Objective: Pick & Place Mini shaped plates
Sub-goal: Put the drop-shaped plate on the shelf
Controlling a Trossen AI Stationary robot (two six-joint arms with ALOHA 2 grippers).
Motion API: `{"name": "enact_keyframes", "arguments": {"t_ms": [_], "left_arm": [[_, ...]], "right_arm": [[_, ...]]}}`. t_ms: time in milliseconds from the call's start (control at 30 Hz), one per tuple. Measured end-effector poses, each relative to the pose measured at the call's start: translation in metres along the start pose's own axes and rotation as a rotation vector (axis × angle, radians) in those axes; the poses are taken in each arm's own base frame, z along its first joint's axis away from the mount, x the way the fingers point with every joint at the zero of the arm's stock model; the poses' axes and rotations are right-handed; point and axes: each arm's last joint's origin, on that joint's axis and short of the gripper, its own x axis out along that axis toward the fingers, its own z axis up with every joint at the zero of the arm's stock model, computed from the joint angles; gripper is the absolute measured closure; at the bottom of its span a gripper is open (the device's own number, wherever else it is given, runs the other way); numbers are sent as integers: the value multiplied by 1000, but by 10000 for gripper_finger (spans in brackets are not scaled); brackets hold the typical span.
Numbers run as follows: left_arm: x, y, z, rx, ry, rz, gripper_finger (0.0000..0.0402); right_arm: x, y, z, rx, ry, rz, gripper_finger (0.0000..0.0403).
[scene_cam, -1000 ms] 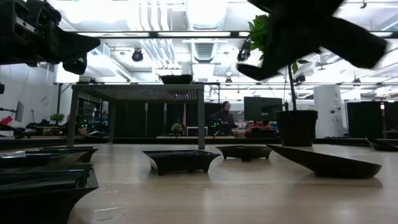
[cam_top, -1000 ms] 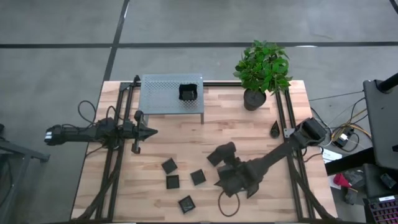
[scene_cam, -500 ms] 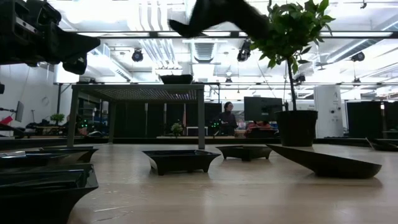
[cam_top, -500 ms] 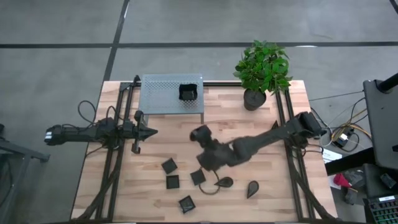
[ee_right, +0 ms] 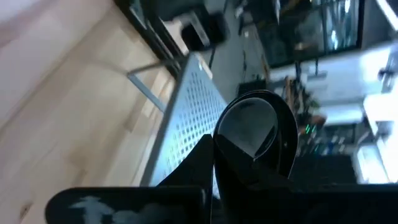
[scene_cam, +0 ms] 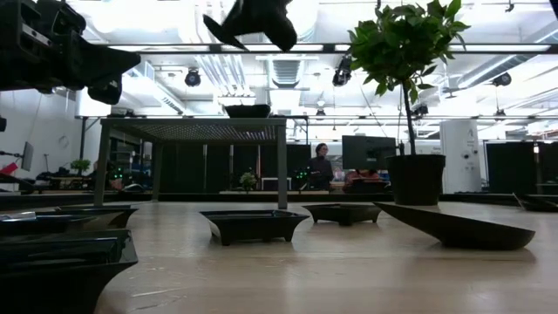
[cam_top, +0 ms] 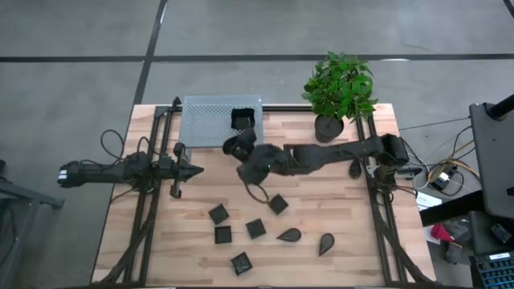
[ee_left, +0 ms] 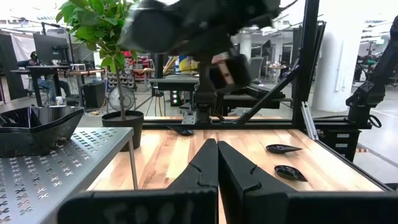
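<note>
My right gripper (cam_top: 238, 148) reaches across the table to the near edge of the grey perforated shelf (cam_top: 210, 122) and is shut on a dark teardrop plate (ee_right: 256, 127). In the low view it hangs high above the table (scene_cam: 253, 19). A square plate (cam_top: 243, 119) sits on the shelf. More square plates (cam_top: 223, 234) and teardrop plates (cam_top: 289, 235) lie flat on the wood. My left gripper (cam_top: 197, 169) waits shut at the table's left, above the wood, its fingers together (ee_left: 216, 155). My right gripper pinches the teardrop plate between its two fingers (ee_right: 205, 163) by one end of its rim (ee_right: 239, 163). The rest of the plate sticks out past the fingertips. It is lifted clear of the table, near the shelf top.
A potted plant (cam_top: 338, 90) stands at the far right corner, with one teardrop plate (cam_top: 354, 167) by the right rail. Black frame rails (cam_top: 363, 152) run along both table sides. Bare wood lies between the shelf and the near plates.
My right arm has swung from the near right part of the table toward the far left, rising and carrying the teardrop plate up to the shelf's near edge. Two teardrop plates that it covered show on the wood now. My left arm has kept still.
</note>
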Motion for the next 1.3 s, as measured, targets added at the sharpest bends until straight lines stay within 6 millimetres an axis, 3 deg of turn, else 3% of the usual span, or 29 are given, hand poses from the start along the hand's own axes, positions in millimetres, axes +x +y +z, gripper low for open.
{"name": "enact_keyframes", "arguments": {"t_ms": [167,333,533,667,1033,1300], "left_arm": [[0,0,0,0,0,0,401],[0,0,0,0,0,0,401],[0,0,0,0,0,0,401],[0,0,0,0,0,0,401],[0,0,0,0,0,0,401],[0,0,0,0,1,0,401]], "right_arm": [[8,-6,-16,244,61,9,394],[7,3,-25,348,149,84,394],[4,14,-36,405,269,169,394],[4,13,-38,410,258,225,394],[9,-21,-50,584,196,294,395],[36,-16,-45,574,322,379,395]]}}
